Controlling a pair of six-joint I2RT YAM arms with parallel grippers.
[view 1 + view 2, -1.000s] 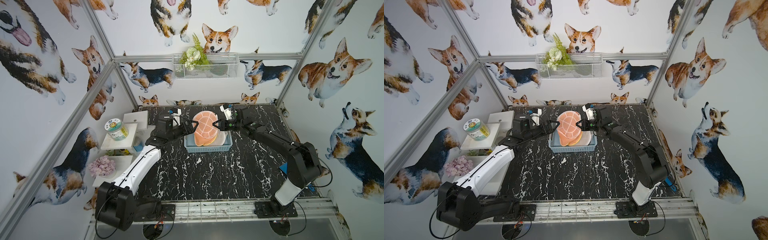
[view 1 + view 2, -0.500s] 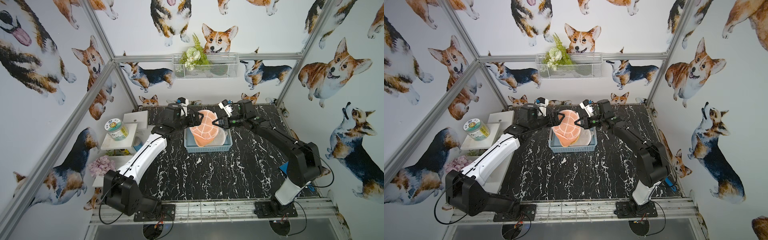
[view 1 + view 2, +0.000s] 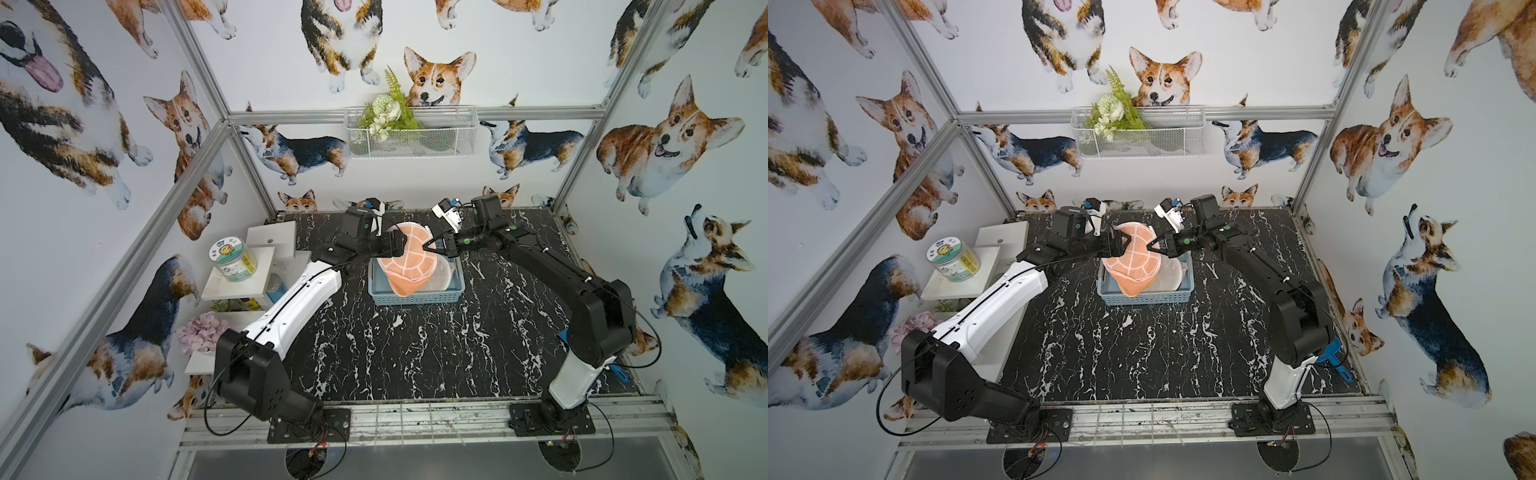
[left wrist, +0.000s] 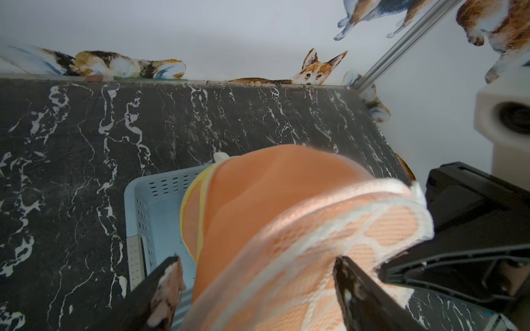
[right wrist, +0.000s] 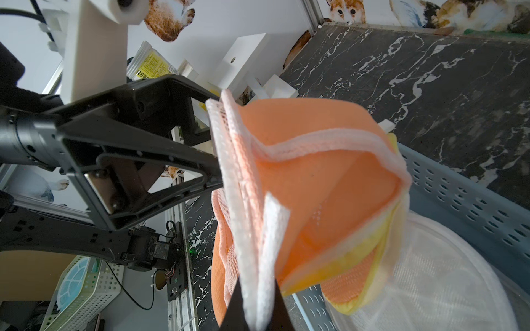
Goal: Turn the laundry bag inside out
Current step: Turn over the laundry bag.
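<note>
The right tool (image 3: pixel 429 246) pinches the white rim of the one orange laundry bag (image 3: pixel 409 266). The left tool (image 3: pixel 400 243) stands spread, the bag's edge between its two fingers (image 4: pixel 167 282). The bag hangs over one blue basket (image 3: pixel 415 298) holding one white mesh disc (image 5: pixel 436 275), on the tabletop (image 3: pixel 415 357).

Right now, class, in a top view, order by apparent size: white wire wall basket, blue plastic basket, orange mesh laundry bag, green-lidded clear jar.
1. white wire wall basket
2. blue plastic basket, close behind; the wall basket hangs higher, likely nearer the camera
3. orange mesh laundry bag
4. green-lidded clear jar
</note>
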